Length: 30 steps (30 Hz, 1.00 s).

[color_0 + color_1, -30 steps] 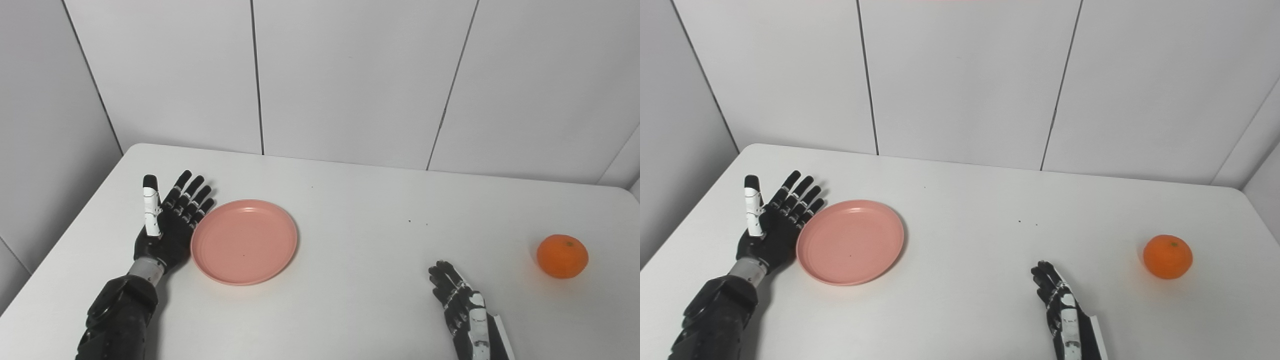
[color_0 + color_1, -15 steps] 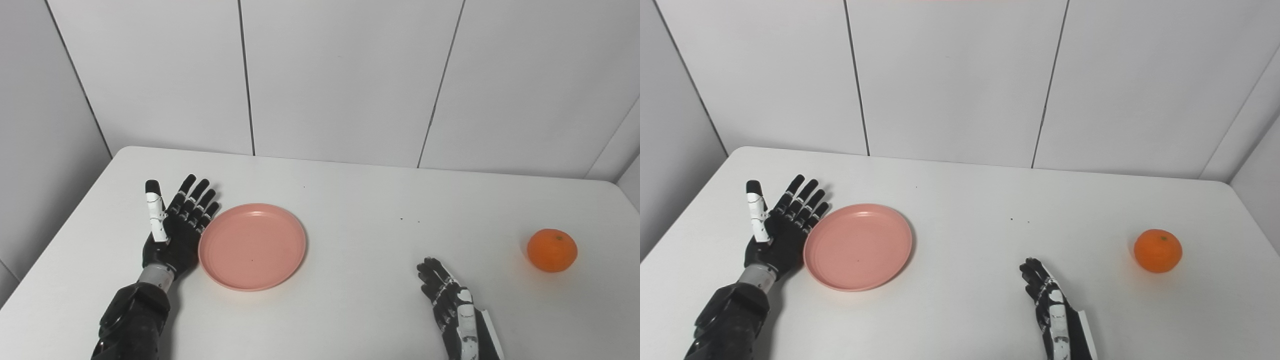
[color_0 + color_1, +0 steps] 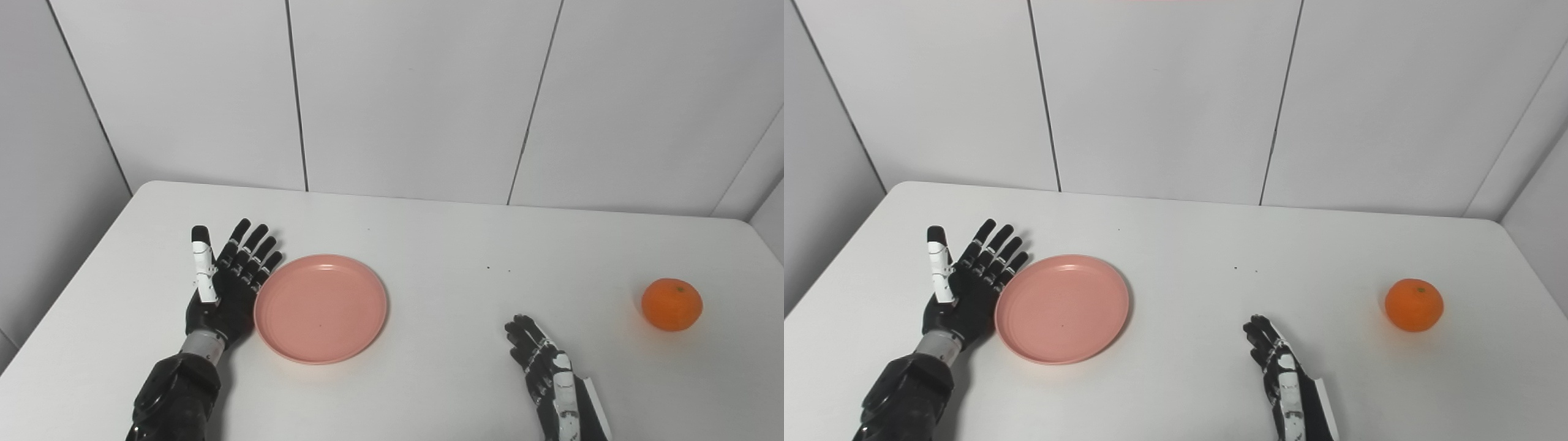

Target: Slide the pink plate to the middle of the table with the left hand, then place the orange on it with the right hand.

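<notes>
The pink plate [image 3: 320, 308] lies flat on the white table [image 3: 441, 245], left of the middle. My left hand [image 3: 226, 285] is open, fingers straight and spread, palm up, little-finger side against the plate's left rim. The orange [image 3: 672, 304] sits by itself at the right side of the table. My right hand [image 3: 542, 361] is open and empty, resting near the front edge, well left of the orange and right of the plate. The same scene shows in the right eye view, with the plate [image 3: 1061, 308] and the orange [image 3: 1413, 305].
Grey wall panels [image 3: 416, 92] stand right behind the table's far edge. The table's left edge runs close to my left arm [image 3: 174, 398]. A few small dark specks [image 3: 488, 267] lie on the table past the middle.
The camera has shifted. Against the table, my left hand and the plate have slid a little to the right together. The right hand and the orange have stayed put.
</notes>
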Each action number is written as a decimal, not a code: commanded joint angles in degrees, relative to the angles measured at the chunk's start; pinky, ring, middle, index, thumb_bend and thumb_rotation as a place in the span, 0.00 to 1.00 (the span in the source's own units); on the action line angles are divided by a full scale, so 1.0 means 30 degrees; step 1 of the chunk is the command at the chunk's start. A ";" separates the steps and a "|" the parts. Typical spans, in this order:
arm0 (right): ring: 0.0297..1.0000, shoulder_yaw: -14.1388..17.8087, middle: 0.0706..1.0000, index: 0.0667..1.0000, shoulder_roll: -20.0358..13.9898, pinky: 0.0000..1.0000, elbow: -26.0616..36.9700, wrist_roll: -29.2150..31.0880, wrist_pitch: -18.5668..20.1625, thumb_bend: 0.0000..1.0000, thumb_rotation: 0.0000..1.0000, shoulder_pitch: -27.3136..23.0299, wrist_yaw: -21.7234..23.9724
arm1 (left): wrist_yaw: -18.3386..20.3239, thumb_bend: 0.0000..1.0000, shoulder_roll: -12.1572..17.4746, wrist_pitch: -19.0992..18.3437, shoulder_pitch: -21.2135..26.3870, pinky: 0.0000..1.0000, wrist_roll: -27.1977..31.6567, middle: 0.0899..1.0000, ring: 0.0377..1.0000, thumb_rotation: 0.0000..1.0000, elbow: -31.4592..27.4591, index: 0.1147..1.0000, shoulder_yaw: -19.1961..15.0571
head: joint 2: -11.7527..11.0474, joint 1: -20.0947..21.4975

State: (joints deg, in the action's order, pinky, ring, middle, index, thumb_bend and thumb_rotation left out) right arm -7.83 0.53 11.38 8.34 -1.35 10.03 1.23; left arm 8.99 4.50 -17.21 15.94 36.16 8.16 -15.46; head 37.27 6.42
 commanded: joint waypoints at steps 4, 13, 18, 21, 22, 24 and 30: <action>0.91 -0.0216 0.85 0.85 0.0756 0.95 -0.0020 -0.0129 0.0746 0.85 1.00 0.0780 -0.0123 | -0.0885 0.87 -0.0503 -0.0647 -0.0418 0.93 -0.0372 0.92 0.93 0.85 -0.0134 0.94 0.0181 | -0.0004 0.0371; 0.91 -0.0435 0.85 0.85 0.0994 0.96 -0.0078 -0.0266 0.0771 0.87 1.00 0.0709 -0.0371 | -0.0939 0.91 -0.0644 -0.0455 -0.0338 0.91 -0.0777 0.89 0.90 0.83 -0.0011 0.92 0.0252 | 0.0065 0.1055; 0.91 -0.0557 0.85 0.84 0.1047 0.95 -0.0303 -0.0322 0.0621 0.87 1.00 0.0590 -0.0432 | -0.0912 0.90 -0.0738 -0.0452 -0.0298 0.92 -0.0719 0.88 0.91 0.83 0.0069 0.92 0.0263 | 0.0038 0.1855; 0.91 -0.0648 0.84 0.84 0.1142 0.96 -0.0443 -0.0464 0.0597 0.88 1.00 0.0488 -0.0525 | -0.0965 0.90 -0.0814 -0.0420 -0.0273 0.92 -0.0680 0.90 0.91 0.83 0.0140 0.93 0.0193 | -0.0002 0.2295; 0.91 -0.0683 0.84 0.84 0.1181 0.96 -0.0494 -0.0518 0.0566 0.88 1.00 0.0458 -0.0553 | -0.1005 0.90 -0.0884 -0.0368 -0.0261 0.92 -0.0637 0.90 0.91 0.82 0.0183 0.93 0.0126 | -0.0002 0.2295; 0.90 -0.0736 0.84 0.84 0.1249 0.96 -0.0555 -0.0578 0.0530 0.88 1.00 0.0432 -0.0594 | -0.1023 0.89 -0.0975 -0.0331 -0.0245 0.93 -0.0561 0.90 0.91 0.81 0.0244 0.94 0.0016 | -0.0002 0.2429; 0.90 -0.0856 0.84 0.84 0.1533 0.95 -0.0572 -0.0695 0.0501 0.87 1.00 0.0434 -0.0693 | -0.1002 0.88 -0.1204 -0.0464 -0.0238 0.94 -0.0554 0.90 0.92 0.81 0.0193 0.94 -0.0110 | 0.0031 0.3037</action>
State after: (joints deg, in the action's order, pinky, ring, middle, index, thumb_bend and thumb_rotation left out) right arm -10.04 2.90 10.63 5.96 -1.33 9.53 -0.79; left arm 7.39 1.42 -17.12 15.79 35.08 7.13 -16.18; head 37.44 15.55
